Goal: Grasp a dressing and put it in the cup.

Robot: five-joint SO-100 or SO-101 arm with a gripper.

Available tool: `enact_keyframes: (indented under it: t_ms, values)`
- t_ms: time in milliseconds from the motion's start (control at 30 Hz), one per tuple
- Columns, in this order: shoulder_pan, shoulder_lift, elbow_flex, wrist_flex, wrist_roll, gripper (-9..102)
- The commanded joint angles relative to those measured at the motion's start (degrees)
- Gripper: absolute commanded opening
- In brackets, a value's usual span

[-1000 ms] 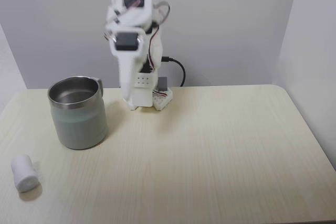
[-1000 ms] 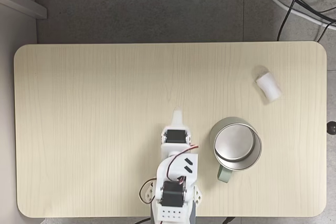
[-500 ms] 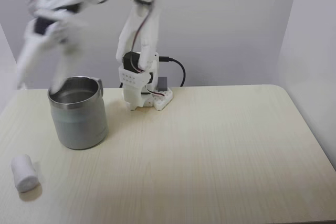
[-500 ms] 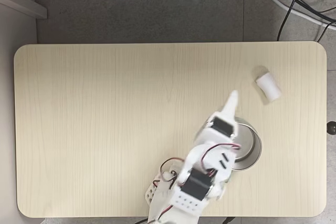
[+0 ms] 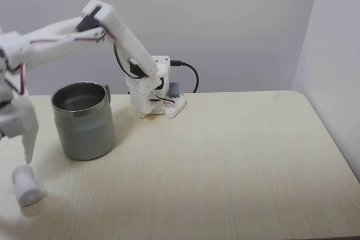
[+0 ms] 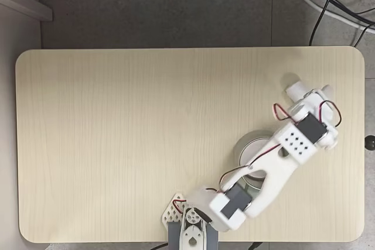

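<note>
1. The cup (image 5: 83,121), a grey-green steel mug, stood on the pale wooden table (image 5: 225,155).
2. The dressing (image 5: 26,185), a small white roll, lay on the table near the cup, nearer the camera in the side-on fixed view.
3. The gripper (image 5: 27,147) hung just above the dressing, beside the cup; whether its jaws were spread could not be told.
4. This looked like the approach step; next, it would need to lower and pinch the roll.
</note>
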Motion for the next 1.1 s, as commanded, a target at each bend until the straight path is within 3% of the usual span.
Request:
enact_keyframes:
  t_ms: [0, 367, 500, 733, 933, 1067]
  values:
    - [0.5, 2.7, 5.6, -0.4, -0.6, 31]
    - [-1.5, 8.8, 8.7, -0.5, -1.9, 28]
    - [-2.2, 9.4, 8.8, -0.7, -1.7, 14]
    - [-2.6, 9.1, 9.5, -0.7, -4.5, 0]
    - [-1.9, 5.3, 9.6, 1.3, -4.0, 0]
    - [-1.9, 0.5, 13.0, 7.1, -3.8, 0]
